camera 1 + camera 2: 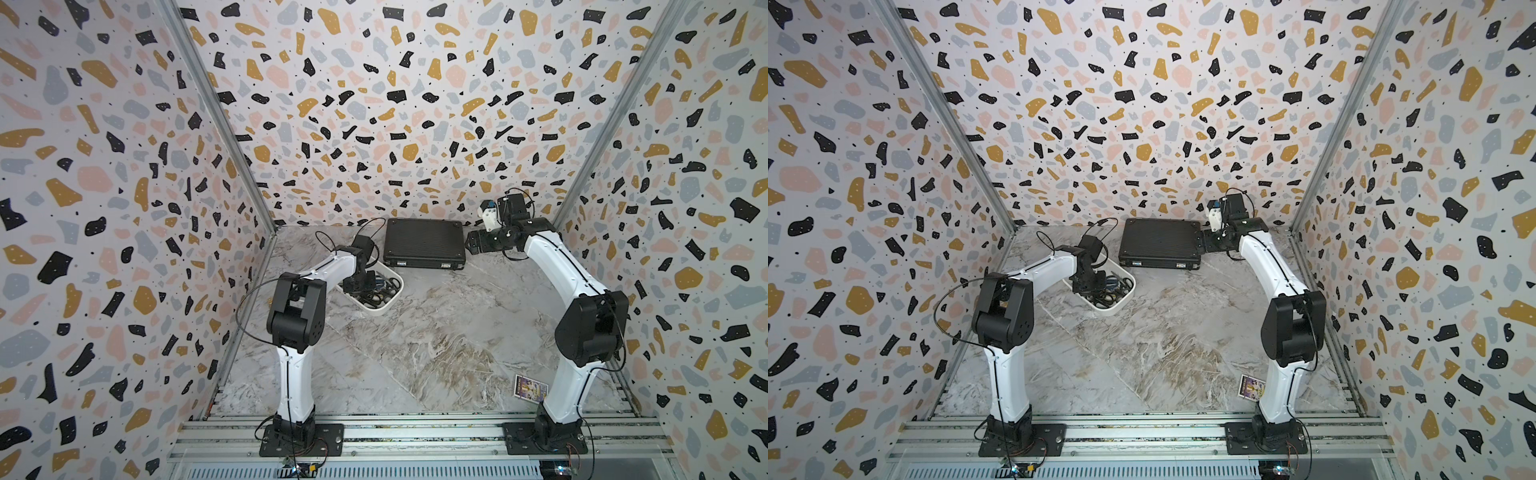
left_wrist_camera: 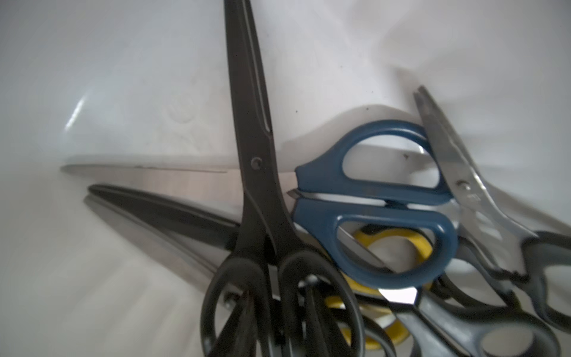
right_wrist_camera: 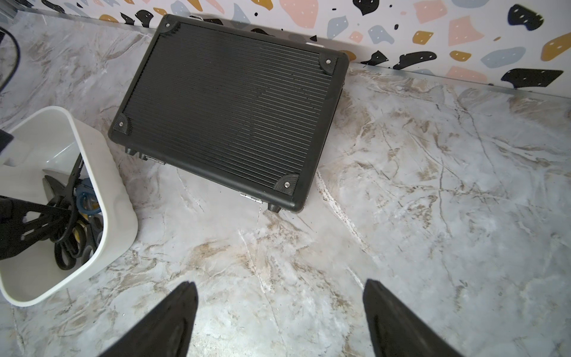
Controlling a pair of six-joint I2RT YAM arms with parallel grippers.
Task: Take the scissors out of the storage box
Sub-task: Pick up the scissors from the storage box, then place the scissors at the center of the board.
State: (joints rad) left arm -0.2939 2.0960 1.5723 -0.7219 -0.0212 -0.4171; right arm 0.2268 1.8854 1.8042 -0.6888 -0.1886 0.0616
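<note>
Every visible pair of scissors [image 2: 340,231] is inside the storage box [image 1: 384,311].
- Top black pair [image 2: 256,160]: blades closed. The long axis runs straight away from the left wrist camera, tip far, handle loops nearest the lens. It looks tilted tip-up in the right wrist view.
- Second black pair [image 2: 160,210]: lies flat beneath the top one and crosses it, tip toward the box wall.
- Dark-blue pair [image 2: 380,204]: handles sit beside the top pair's pivot, and its steel blade runs crosswise under it.
- Yellow handles [image 2: 398,244]: buried under the blue loops.
- Grey-handled pair [image 2: 463,185]: leans diagonally, steel tip toward the white wall.

The surface is a grey-brown marble-look table [image 1: 436,340] with terrazzo-pattern walls [image 1: 374,104] on three sides. The box sits left of centre, skewed to the table edges. It is near the closed black case [image 1: 424,243] at the back wall, with a small gap between them. A card packet [image 1: 530,388] lies flat by the right arm's base.

The left gripper [image 1: 360,286] is down inside the box over the pile. Its fingers aren't resolvable, so I can't tell whether it grips anything. The right gripper [image 3: 279,282] hovers above bare table beside the case, fingers spread wide with nothing between them.
</note>
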